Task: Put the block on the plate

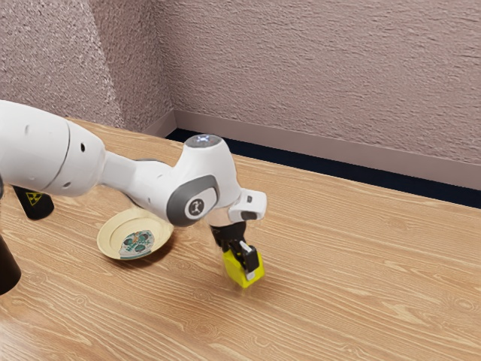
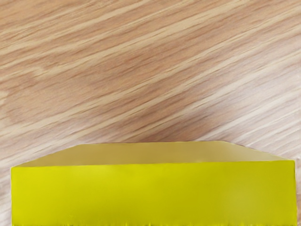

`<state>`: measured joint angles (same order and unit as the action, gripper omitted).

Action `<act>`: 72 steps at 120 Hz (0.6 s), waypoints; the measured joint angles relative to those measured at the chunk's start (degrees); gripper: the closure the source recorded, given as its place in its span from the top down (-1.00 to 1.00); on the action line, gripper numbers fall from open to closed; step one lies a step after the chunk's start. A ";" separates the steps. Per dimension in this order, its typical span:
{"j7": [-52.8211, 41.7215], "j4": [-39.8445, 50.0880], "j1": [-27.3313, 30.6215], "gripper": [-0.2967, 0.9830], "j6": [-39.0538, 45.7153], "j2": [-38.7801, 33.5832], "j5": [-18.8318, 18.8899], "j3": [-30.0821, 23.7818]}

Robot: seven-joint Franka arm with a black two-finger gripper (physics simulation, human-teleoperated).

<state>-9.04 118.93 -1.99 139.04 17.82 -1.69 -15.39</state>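
from where i stand, the gripper [image 1: 246,265] has the block [image 1: 234,269] pinched between its black fingers, and the block looks tilted and just clear of the table [image 1: 338,301]. so the grasp seems done, and the lift looks begun; carrying it across, lowering it and letting go are left, since the plate [image 1: 111,229] sits apart from it, back toward the arm [image 1: 52,154]. the block is flat-faced, sharp-edged, plain bright yellow; the plate is round, cream and shallow, with a teal pattern in its middle. pale grain streaks the wooden table, and the wall [image 1: 316,75] behind is rough, like plaster.
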 joint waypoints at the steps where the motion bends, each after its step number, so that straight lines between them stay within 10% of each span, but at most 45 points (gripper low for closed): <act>1: 0.04 -0.05 0.04 0.07 -0.14 -0.22 0.00 -0.05; 72: 1.00 -3.19 -3.14 0.06 -18.02 -12.37 -0.94 23.63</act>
<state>-8.04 115.74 -5.12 121.02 5.45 -2.64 8.25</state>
